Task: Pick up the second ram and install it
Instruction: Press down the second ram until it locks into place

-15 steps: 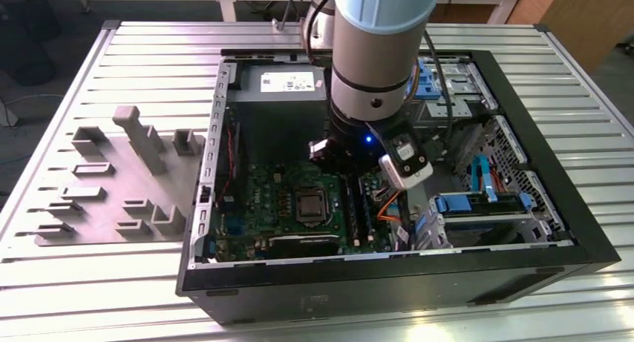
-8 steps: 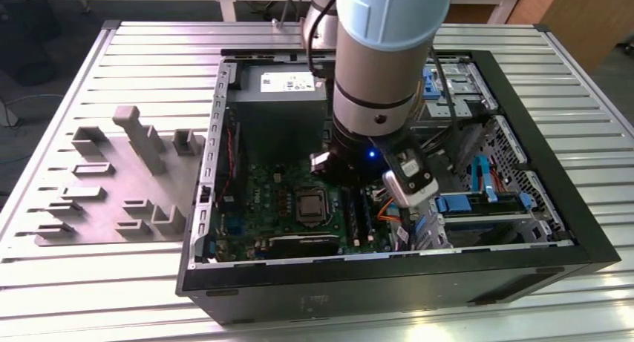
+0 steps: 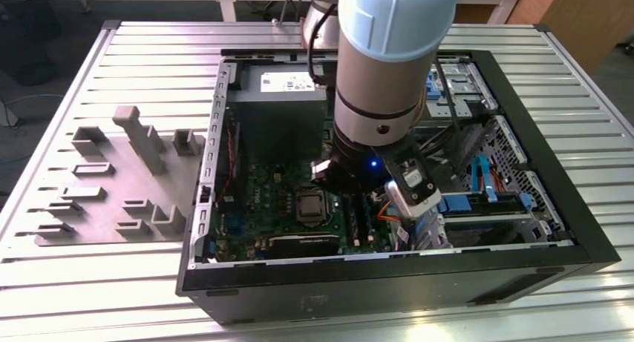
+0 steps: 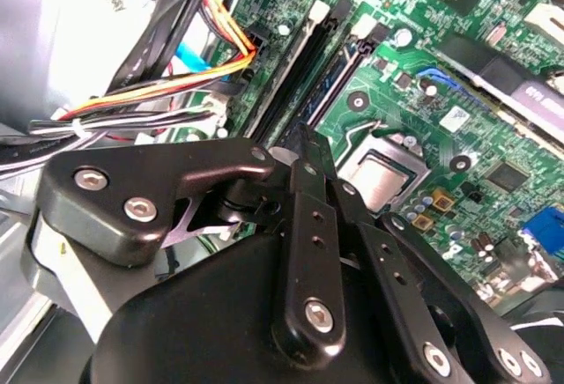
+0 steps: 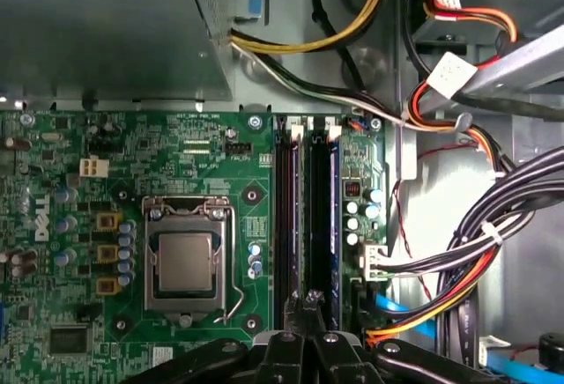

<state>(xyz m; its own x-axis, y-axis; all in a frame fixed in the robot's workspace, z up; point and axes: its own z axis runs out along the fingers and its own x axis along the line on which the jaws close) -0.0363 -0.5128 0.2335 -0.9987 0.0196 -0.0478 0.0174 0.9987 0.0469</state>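
Observation:
My gripper (image 5: pixel 310 299) is shut, its black fingertips (image 4: pixel 304 142) pressed together with nothing showing between them. It hangs low inside the open computer case, over the end of a black memory slot (image 5: pixel 314 208) on the green motherboard (image 5: pixel 88 181). In the slot right beside it stands a narrow blue-green ram stick (image 5: pixel 334 208), seen edge-on, and again in the second wrist view (image 4: pixel 339 76). I cannot tell whether this stick is the second ram. The arm's wrist (image 3: pixel 381 97) hides the fingers in the exterior view.
The processor socket (image 5: pixel 185 261) lies close beside the slots. Bundles of cables (image 5: pixel 493 252) crowd the far side of the slots. The grey power-supply box (image 3: pixel 282 97) fills the case's back left corner. A grey parts fixture (image 3: pixel 119 179) sits on the table at the exterior view's left.

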